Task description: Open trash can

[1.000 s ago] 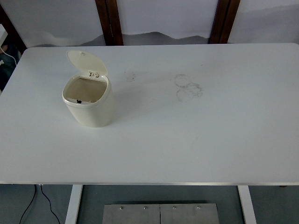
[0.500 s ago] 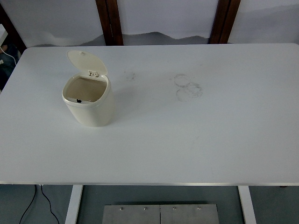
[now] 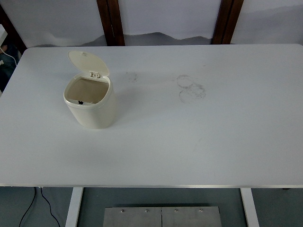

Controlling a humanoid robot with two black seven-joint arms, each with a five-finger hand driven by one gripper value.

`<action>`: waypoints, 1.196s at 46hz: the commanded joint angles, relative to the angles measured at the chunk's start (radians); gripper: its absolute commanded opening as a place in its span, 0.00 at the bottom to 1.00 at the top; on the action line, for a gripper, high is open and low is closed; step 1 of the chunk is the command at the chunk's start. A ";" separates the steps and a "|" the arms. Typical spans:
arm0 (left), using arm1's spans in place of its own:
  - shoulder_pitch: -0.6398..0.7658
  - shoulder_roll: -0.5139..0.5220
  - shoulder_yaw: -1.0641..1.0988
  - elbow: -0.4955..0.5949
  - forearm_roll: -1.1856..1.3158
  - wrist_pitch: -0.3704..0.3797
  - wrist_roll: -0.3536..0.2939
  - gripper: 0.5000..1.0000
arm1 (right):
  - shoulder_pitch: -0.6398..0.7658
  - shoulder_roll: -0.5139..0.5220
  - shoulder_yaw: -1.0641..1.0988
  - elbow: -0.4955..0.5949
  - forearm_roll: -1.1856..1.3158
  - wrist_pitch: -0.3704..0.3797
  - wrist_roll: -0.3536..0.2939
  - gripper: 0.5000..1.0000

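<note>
Top view: bin open, no hands showing

A cream trash can [image 3: 90, 105] is standing near the table's [image 3: 199, 142] far left corner, its lid [image 3: 88, 63] tilting up. Neither robot hand is showing, so their state cannot be told. Nothing is differing from earlier.

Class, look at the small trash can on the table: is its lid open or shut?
Open. The lid stands tilted back from the hinge, leaving the trash can mouth uncovered so its inside shows.
</note>
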 commanded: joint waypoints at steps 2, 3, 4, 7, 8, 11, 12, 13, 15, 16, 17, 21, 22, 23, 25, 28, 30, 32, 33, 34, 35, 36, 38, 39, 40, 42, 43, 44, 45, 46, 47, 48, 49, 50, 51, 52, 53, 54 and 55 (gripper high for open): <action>0.062 -0.002 -0.030 0.000 0.000 0.000 -0.023 1.00 | 0.000 0.000 -0.001 0.000 0.000 0.000 -0.002 0.99; 0.075 -0.003 -0.037 0.000 -0.001 0.000 -0.024 1.00 | 0.000 0.000 -0.001 0.000 0.000 0.000 -0.002 0.99; 0.085 -0.003 -0.043 0.000 -0.006 0.000 -0.024 1.00 | 0.000 0.000 -0.001 0.000 0.000 0.000 -0.002 0.99; 0.124 -0.006 -0.060 0.000 -0.033 0.000 -0.024 1.00 | 0.000 0.000 -0.001 0.000 0.000 0.000 -0.002 0.99; 0.136 -0.006 -0.064 0.000 -0.046 0.000 -0.024 1.00 | 0.000 0.000 -0.001 0.000 0.000 0.000 -0.002 0.99; 0.173 -0.008 -0.072 0.000 -0.085 0.000 -0.024 1.00 | 0.000 0.000 0.000 0.000 0.000 0.000 -0.002 0.99; 0.184 -0.009 -0.073 0.000 -0.098 0.000 -0.024 1.00 | 0.000 0.000 0.000 0.000 0.000 0.000 -0.002 0.99; 0.194 -0.009 -0.073 0.000 -0.109 0.000 -0.024 1.00 | 0.000 0.000 0.000 0.000 0.000 0.000 -0.002 0.99; 0.217 -0.011 -0.073 0.000 -0.127 0.000 -0.024 1.00 | 0.000 0.000 0.000 0.000 0.000 -0.001 -0.002 0.99; 0.228 -0.012 -0.075 0.000 -0.135 0.000 -0.024 1.00 | 0.000 0.000 0.000 0.000 0.000 0.000 -0.002 0.99; 0.237 -0.013 -0.075 0.000 -0.139 0.000 -0.024 1.00 | 0.000 0.000 0.000 0.000 0.000 0.000 -0.002 0.99; 0.273 -0.014 -0.075 0.000 -0.155 0.000 -0.035 1.00 | 0.000 0.000 0.000 0.000 0.000 0.000 -0.004 0.99; 0.280 -0.014 -0.076 0.000 -0.159 0.000 -0.041 1.00 | 0.000 0.000 0.000 0.000 0.000 0.000 -0.004 0.99; 0.286 -0.014 -0.075 0.000 -0.162 0.000 -0.049 1.00 | 0.000 0.000 0.000 0.000 0.000 0.000 -0.004 0.99; 0.312 -0.016 -0.076 0.000 -0.170 0.000 -0.066 1.00 | 0.000 0.000 0.000 0.000 0.000 0.000 -0.004 0.99; 0.332 -0.016 -0.075 0.000 -0.176 0.000 -0.070 1.00 | 0.000 0.000 0.000 0.000 0.000 0.000 -0.004 0.99; 0.345 -0.016 -0.077 0.000 -0.182 0.000 -0.072 1.00 | 0.000 0.000 0.000 0.000 0.000 0.000 -0.004 0.99; 0.357 -0.016 -0.077 0.000 -0.188 0.000 -0.072 1.00 | 0.000 0.000 0.000 0.000 0.000 0.000 -0.004 0.99; 0.362 -0.016 -0.077 0.000 -0.193 0.000 -0.072 1.00 | 0.000 0.000 0.000 0.000 0.000 0.000 -0.004 0.99; 0.366 -0.016 -0.077 0.000 -0.196 0.000 -0.072 1.00 | 0.000 0.000 0.000 0.000 0.000 0.000 -0.004 0.99; 0.371 -0.016 -0.077 0.000 -0.201 0.000 -0.074 1.00 | 0.000 0.000 0.000 0.000 0.000 0.000 -0.004 0.99; 0.377 -0.016 -0.077 0.001 -0.205 0.000 -0.074 1.00 | 0.000 0.000 0.000 0.000 0.000 0.000 -0.004 0.99; 0.391 -0.016 -0.077 0.001 -0.216 0.000 -0.074 1.00 | 0.000 0.000 0.000 0.000 0.000 0.000 -0.004 0.99; 0.398 -0.017 -0.077 0.001 -0.219 0.000 -0.074 1.00 | 0.000 0.000 0.000 0.000 0.000 0.000 -0.004 0.99; 0.405 -0.017 -0.077 0.001 -0.224 0.000 -0.074 1.00 | 0.000 0.000 0.000 0.000 0.000 0.000 -0.004 0.99; 0.415 -0.019 -0.077 0.001 -0.227 0.000 -0.074 1.00 | 0.000 0.000 0.000 0.000 0.000 0.000 -0.004 0.99; 0.420 -0.022 -0.077 0.001 -0.227 0.000 -0.074 1.00 | 0.000 0.000 0.000 0.000 0.000 -0.001 -0.004 0.99; 0.425 -0.025 -0.077 0.001 -0.227 0.000 -0.074 1.00 | -0.002 0.000 0.000 0.000 0.000 0.000 -0.004 0.99; 0.426 -0.028 -0.077 0.001 -0.227 0.000 -0.074 1.00 | -0.002 0.000 0.000 0.000 0.000 0.000 -0.004 0.99; 0.428 -0.031 -0.077 0.001 -0.227 0.000 -0.072 1.00 | -0.002 0.000 0.000 0.000 0.000 0.000 -0.004 0.99; 0.429 -0.031 -0.077 0.001 -0.227 0.000 -0.074 1.00 | -0.002 0.000 0.000 0.000 0.000 0.000 -0.004 0.99; 0.431 -0.031 -0.077 0.003 -0.227 0.000 -0.072 1.00 | -0.002 0.000 0.000 0.000 0.000 0.000 -0.004 0.99; 0.435 -0.031 -0.075 0.003 -0.227 0.000 -0.074 1.00 | -0.002 0.000 0.000 0.000 0.000 0.000 -0.004 0.99; 0.438 -0.031 -0.076 0.001 -0.227 0.000 -0.072 1.00 | -0.002 0.000 0.000 0.000 0.000 0.000 -0.004 0.99; 0.440 -0.032 -0.077 0.003 -0.227 0.000 -0.072 1.00 | -0.002 0.000 0.000 0.000 0.000 0.000 -0.004 0.99; 0.441 -0.032 -0.075 0.001 -0.227 0.000 -0.072 1.00 | -0.002 0.000 0.000 0.000 0.000 0.000 -0.004 0.99; 0.441 -0.032 -0.076 0.001 -0.227 0.000 -0.072 1.00 | -0.002 0.000 0.000 0.000 0.000 0.000 -0.004 0.99; 0.441 -0.032 -0.077 0.001 -0.227 0.000 -0.072 1.00 | -0.002 0.000 0.000 0.000 0.000 0.000 -0.004 0.99; 0.441 -0.032 -0.077 0.001 -0.227 0.000 -0.072 1.00 | -0.002 0.000 0.000 0.000 0.000 0.000 -0.004 0.99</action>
